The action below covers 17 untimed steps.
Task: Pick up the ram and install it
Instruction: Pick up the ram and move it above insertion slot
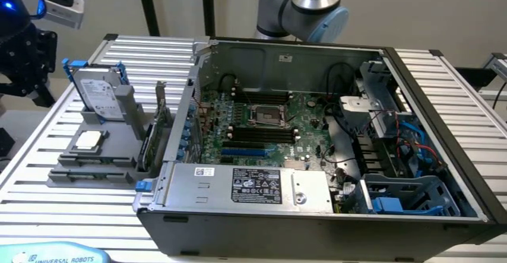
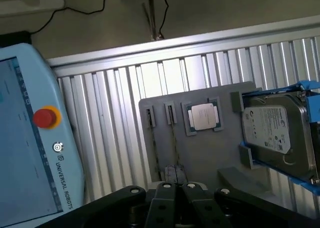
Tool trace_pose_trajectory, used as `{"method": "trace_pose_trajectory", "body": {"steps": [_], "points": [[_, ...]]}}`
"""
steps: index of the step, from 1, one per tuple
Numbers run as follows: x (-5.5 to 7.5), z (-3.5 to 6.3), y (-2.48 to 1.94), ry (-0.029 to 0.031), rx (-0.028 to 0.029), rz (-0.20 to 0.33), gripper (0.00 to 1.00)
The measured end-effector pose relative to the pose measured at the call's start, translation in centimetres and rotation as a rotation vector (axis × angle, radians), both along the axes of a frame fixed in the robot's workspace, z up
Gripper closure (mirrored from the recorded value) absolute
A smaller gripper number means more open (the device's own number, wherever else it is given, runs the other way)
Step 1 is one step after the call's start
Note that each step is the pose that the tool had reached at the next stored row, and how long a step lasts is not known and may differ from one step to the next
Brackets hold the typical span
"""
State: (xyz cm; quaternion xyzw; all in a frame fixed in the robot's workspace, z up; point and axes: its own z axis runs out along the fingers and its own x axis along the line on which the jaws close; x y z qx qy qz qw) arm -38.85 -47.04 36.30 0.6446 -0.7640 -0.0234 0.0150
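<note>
A ribbed, silvery metal table [image 1: 56, 212] of long parallel slats carries everything here. An open black computer case [image 1: 277, 227] lies on its side across the middle of the table and toward the exterior view's right. Just beside it, toward the exterior view's left, a flat grey parts holder [image 1: 91, 178] sits on the slats. A pale blue teach pendant [image 1: 47, 254] marked Universal Robots rests on the near corner at the exterior view's left, near the holder but apart from it.

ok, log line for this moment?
end effector shut, holding nothing | near gray holder | black motherboard slots look empty
</note>
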Motion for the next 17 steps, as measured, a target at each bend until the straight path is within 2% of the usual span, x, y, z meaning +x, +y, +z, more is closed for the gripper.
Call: {"method": "trace_pose_trajectory", "body": {"steps": [6, 8, 11, 12, 17], "points": [[0.7, -0.60, 0.00, -0.0001, 0.0001, 0.035, 0.88], [0.8, -0.87, 0.00, -0.0002, 0.0001, 0.049, 0.76], [1.0, -1.30, 0.01, 0.0002, -0.0001, 0.068, 0.70], [1.0, -1.47, 0.00, 0.0000, 0.0000, 0.075, 0.64], [1.0, -2.38, -0.05, 0.0000, 0.0000, 0.105, 0.64]]}}
